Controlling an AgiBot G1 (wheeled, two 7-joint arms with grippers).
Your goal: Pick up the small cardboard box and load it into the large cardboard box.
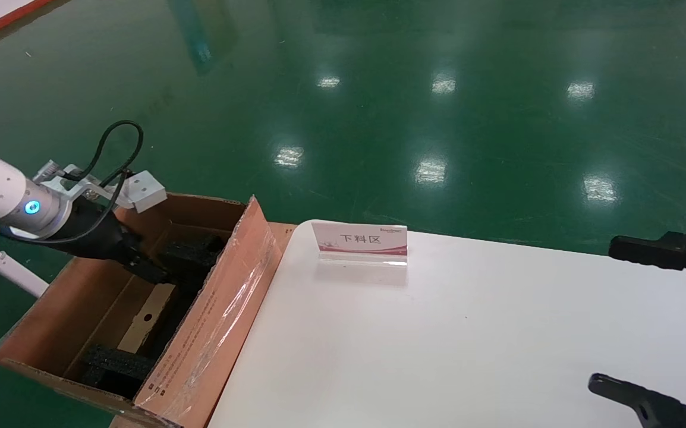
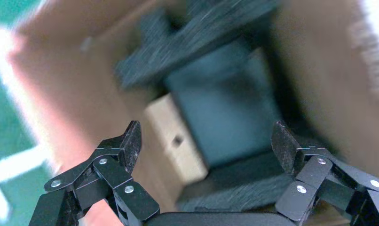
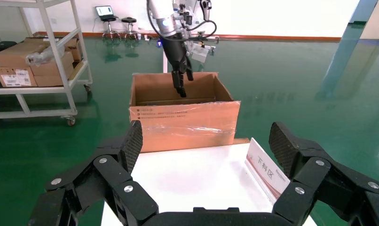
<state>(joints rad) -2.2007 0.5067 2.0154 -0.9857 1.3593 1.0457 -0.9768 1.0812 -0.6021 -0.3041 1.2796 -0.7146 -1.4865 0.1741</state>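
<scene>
Tan-topped, the small cardboard box (image 1: 148, 318) seems seated between foam blocks (image 1: 118, 362) in the large cardboard box (image 1: 212, 333), lower left. I'd lift my spread, empty left gripper (image 2: 206, 146) straight up; right gripper (image 3: 206, 146) gapes, parked.

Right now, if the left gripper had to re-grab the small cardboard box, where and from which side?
From above. The small cardboard box lies down inside the large cardboard box, between black foam blocks, only its tan top showing. The open left gripper hangs over it; I'd close across the narrow width, on the long edges.
</scene>
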